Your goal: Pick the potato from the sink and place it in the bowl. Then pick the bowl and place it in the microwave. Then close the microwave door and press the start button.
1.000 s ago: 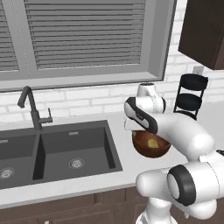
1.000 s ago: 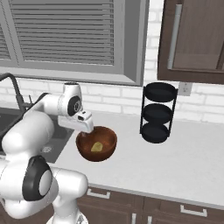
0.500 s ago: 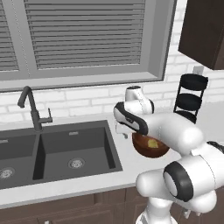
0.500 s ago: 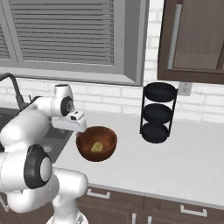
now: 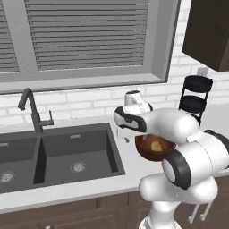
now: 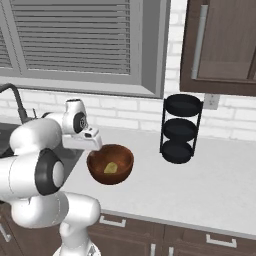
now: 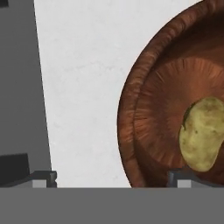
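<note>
Currently the gripper (image 7: 109, 177) hangs with jaws spread wide, nothing between them, over the bowl's (image 6: 110, 163) rim on the side facing the sink (image 5: 58, 154). Potato (image 7: 202, 133) lies inside the bowl, on its floor. Bowl sits on the counter (image 6: 200, 185), just beside the sink. Black three-tier rack (image 6: 181, 128) stands beyond the bowl, near the wall.

Yellowish-tan potato (image 7: 201, 133), reddish-brown grained bowl (image 7: 153, 100), dark grey sink (image 5: 58, 154).
</note>
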Controlling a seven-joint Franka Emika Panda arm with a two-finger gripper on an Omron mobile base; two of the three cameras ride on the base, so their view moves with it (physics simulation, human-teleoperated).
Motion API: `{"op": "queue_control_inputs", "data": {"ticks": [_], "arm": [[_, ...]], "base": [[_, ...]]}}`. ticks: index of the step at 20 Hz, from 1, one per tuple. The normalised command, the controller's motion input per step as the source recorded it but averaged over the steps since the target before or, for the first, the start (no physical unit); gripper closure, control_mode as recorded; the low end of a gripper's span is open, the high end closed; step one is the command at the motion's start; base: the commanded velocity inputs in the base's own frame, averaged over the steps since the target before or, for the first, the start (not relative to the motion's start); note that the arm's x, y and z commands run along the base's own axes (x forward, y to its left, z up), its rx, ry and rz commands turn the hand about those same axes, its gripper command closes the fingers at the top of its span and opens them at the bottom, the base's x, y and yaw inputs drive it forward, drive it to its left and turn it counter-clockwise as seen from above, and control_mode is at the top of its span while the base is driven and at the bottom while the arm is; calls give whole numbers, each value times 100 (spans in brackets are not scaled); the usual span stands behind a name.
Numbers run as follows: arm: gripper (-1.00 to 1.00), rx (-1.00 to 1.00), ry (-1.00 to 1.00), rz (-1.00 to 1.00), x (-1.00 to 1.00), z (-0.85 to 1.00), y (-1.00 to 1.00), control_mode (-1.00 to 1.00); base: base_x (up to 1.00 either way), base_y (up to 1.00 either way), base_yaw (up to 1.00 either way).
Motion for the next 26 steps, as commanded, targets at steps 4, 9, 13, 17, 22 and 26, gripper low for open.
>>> {"op": "queue_control_inputs", "data": {"ticks": [4,9,13,17,22,26], "arm": [[-100,0,0,5,21,-32,-5,-100],[-100,0,0,4,26,-20,-9,-100],[-100,0,0,2,29,-19,0,-100],[-100,0,0,3,23,-28,-3,-100],[-100,0,0,2,4,-23,-13,-100],[100,0,0,0,-10,-16,-1,-100]], "base": [[0,0,0],[0,0,0],[0,0,0],[0,0,0],[0,0,0],[0,0,0]]}}
